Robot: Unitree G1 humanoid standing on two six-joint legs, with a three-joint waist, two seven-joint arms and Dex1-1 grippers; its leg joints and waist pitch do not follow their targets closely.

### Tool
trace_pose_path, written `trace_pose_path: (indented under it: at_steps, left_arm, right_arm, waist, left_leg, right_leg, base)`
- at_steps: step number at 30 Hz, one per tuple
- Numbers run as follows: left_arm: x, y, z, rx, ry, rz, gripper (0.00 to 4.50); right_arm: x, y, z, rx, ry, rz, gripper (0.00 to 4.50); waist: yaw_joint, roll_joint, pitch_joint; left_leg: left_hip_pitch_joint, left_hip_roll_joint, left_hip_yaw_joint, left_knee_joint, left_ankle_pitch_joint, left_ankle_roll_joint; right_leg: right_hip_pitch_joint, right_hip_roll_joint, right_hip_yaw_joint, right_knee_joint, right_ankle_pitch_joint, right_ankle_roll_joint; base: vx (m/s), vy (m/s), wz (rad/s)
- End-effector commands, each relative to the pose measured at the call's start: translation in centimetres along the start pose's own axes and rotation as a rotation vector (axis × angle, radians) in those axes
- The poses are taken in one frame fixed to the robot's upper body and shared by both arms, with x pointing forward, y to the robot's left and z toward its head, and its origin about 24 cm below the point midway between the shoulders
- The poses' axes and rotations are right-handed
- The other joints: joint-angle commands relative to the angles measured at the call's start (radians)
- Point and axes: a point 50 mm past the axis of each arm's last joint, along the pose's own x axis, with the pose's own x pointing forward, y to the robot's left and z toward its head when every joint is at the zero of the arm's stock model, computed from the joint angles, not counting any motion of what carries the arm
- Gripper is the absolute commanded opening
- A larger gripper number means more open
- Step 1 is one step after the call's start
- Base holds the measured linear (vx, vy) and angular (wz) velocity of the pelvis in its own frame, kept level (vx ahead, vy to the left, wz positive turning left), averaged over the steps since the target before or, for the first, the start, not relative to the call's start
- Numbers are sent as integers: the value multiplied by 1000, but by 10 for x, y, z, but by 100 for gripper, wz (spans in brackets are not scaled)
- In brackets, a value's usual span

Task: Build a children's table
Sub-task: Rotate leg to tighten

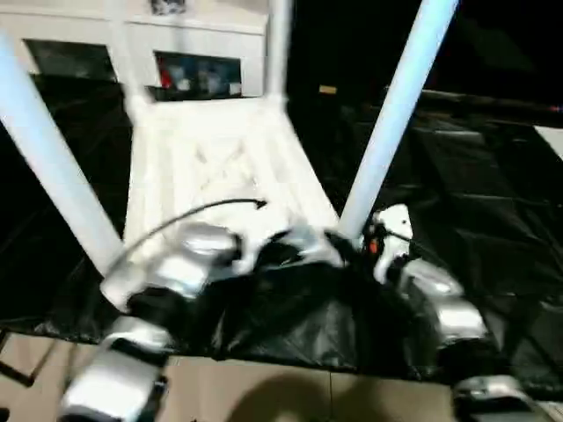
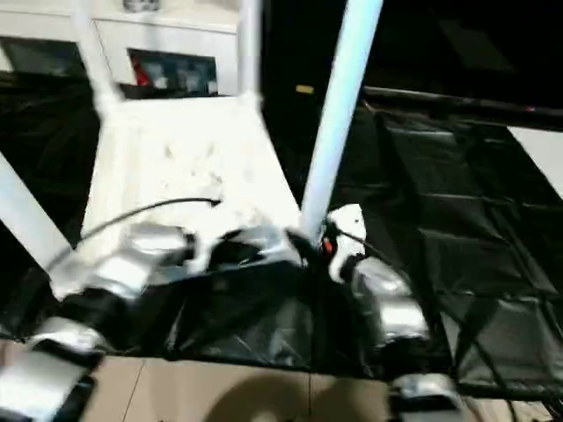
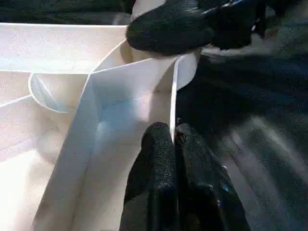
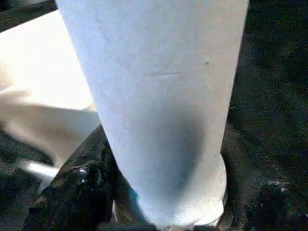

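Black sheeting (image 1: 493, 220) covers the floor, and the children's table (image 1: 220, 158) lies upside down on it, legs up. Left gripper (image 3: 173, 139) pinches the table's thin rim. Right gripper (image 4: 159, 211) wraps a near leg (image 1: 396, 114) at its base.

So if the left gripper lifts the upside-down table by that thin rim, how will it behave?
Likely light: the table top is thin ribbed plastic. The rim, pinched by the left gripper, may flex. The upright legs make it top-heavy, apt to tilt.
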Motion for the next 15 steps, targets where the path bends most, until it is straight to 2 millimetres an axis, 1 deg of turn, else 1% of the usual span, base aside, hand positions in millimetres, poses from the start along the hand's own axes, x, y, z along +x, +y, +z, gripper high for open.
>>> trace_pose_path:
  at_steps: [1,3,4,5,6,8,9,10,11,12,13,14,15]
  left_arm:
    - [25,-20,5,-11,-9,-45,0]
    - [28,-22,5,-6,-2,-39,0]
    - [33,-26,3,14,25,-27,0]
    - [33,-26,3,14,25,-27,0]
    - [33,-26,1,21,39,-26,0]
    - [31,-25,1,19,40,-23,0]
    - [28,-23,0,18,41,-30,0]
    - [23,-22,0,21,30,-55,0]
    - [22,-21,0,24,24,-65,0]
    - [18,-21,-1,28,14,-87,0]
    - [13,-19,-2,30,8,-111,0]
    - [12,-19,-3,29,9,-114,0]
    - [9,-19,-3,39,-4,-137,0]
  right_arm:
    - [13,29,-16,-10,80,63,268]
    - [15,31,-17,-10,80,36,268]
    - [22,41,-14,-48,58,37,268]
    - [22,41,-14,-48,58,37,303]
    - [25,46,-10,-79,26,56,338]
    - [24,46,-9,-79,14,71,338]
    - [21,43,-6,-74,-2,97,341]
    - [17,39,-4,-66,-10,137,380]
    - [16,38,-4,-63,-13,152,380]
    - [12,34,-3,-74,-10,178,380]
    - [7,28,-2,-108,3,214,385]
    - [6,27,-2,-118,6,220,385]
    - [2,24,-1,-131,10,252,385]
  waist:
    - [-2,-6,-43]
    - [-3,-5,-42]
    - [-2,1,-42]
    - [-4,0,-43]
    - [-5,-2,-43]
    - [-6,0,-43]
    - [-6,-2,-43]
    - [-6,0,-43]
    - [-6,0,-43]
    - [-4,-4,-46]
    - [-3,-5,-48]
    - [-4,-4,-49]
    - [-5,-5,-50]
  left_leg:
    - [-8,4,3,-67,-222,35]
    - [-7,5,3,-68,-227,38]
    - [-7,4,2,-68,-237,38]
    - [-8,5,2,-68,-241,36]
    - [-8,4,1,-70,-245,33]
    - [-7,4,1,-70,-258,36]
    - [-9,4,0,-71,-255,40]
    - [-10,4,0,-72,-255,44]
    - [-10,4,0,-72,-255,44]
    - [-11,5,1,-70,-249,55]
    - [-16,6,1,-69,-226,64]
    - [-17,7,2,-67,-201,71]
    - [-17,7,3,-66,-191,74]
  right_leg:
    - [39,-68,43,-94,-400,-137]
    - [37,-68,43,-95,-401,-133]
    - [37,-67,43,-96,-407,-130]
    - [34,-69,43,-98,-410,-128]
    - [36,-68,41,-98,-418,-123]
    - [34,-67,42,-100,-426,-120]
    - [36,-67,42,-98,-415,-120]
    - [37,-66,42,-98,-403,-123]
    - [37,-66,42,-98,-403,-123]
    - [41,-66,43,-96,-377,-128]
    - [45,-67,44,-89,-328,-143]
    - [47,-67,44,-83,-277,-161]
    - [47,-66,45,-82,-256,-169]
  base:
    - [0,0,0]
    - [0,0,0]
    - [0,0,0]
    - [0,0,0]
    - [0,0,0]
    - [0,0,0]
    - [0,0,0]
    - [0,0,0]
    - [0,0,0]
    - [0,0,0]
    - [0,0,0]
    - [0,0,0]
    - [0,0,0]
